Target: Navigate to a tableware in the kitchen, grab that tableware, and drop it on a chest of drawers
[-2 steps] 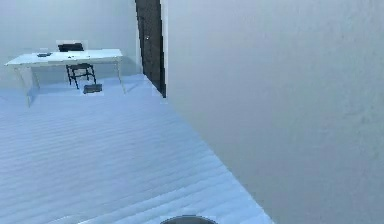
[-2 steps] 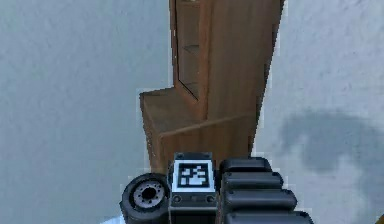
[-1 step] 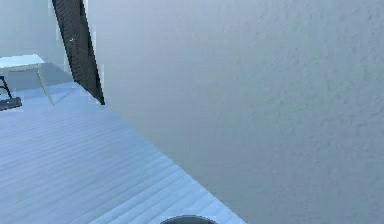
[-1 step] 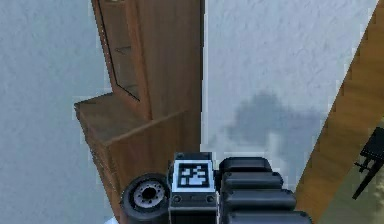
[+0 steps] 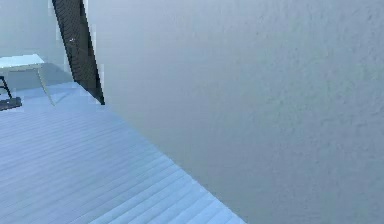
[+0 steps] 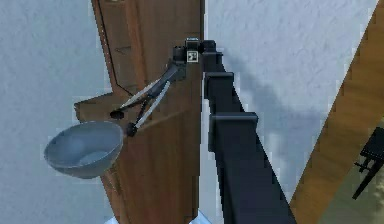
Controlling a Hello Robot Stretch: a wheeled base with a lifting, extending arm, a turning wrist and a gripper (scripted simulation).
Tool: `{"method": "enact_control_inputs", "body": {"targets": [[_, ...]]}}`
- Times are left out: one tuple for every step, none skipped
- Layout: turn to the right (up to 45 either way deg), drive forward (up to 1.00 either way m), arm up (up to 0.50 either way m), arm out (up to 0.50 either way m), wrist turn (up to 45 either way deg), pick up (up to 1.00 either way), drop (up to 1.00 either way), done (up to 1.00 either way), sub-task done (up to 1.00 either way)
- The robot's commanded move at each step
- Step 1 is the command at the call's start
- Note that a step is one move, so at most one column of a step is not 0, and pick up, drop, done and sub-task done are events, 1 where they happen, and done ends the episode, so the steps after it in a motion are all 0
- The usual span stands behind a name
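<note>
In the arm side view, your dark square arm (image 6: 235, 130) rises from the bottom edge, right of centre, to the upper middle of the frame. At its far end sit two small white marker squares (image 6: 190, 55), and the pincer (image 6: 122, 122) slants from there down to the left on two thin fingers (image 6: 150, 98). A grey-blue bowl (image 6: 85, 152) hangs at the finger ends in the lower left of the frame, tilted so you look into its hollow, clear of any surface: the pincer holds the bowl. How wide the pincer is set cannot be told from this view.

Behind the pincer and bowl stands a tall brown wooden cabinet (image 6: 150, 40), running from the top edge to the bottom, left of centre, with a pale wall (image 6: 290, 60) on either side of it. A brown wooden strip (image 6: 350, 130) slants down the right side, and a small dark shape (image 6: 370, 155) shows at the right edge.

In the forward view, a pale grey wall (image 5: 260, 90) covers the right and centre. Blue-grey planked floor (image 5: 70, 160) takes the lower left. A dark door (image 5: 78, 45) leans at the upper left, and a white desk (image 5: 22, 62) stands left of it, at the frame's edge
</note>
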Motion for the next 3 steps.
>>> {"method": "enact_control_inputs", "body": {"targets": [[0.0, 0.00, 0.00, 0.00, 39.0, 0.00, 0.00, 0.00, 0.00], [0.0, 0.00, 0.00, 0.00, 0.0, 0.00, 1.00, 0.00, 0.00], [0.0, 0.00, 0.00, -0.10, 0.0, 0.00, 0.00, 0.00, 0.00]]}}
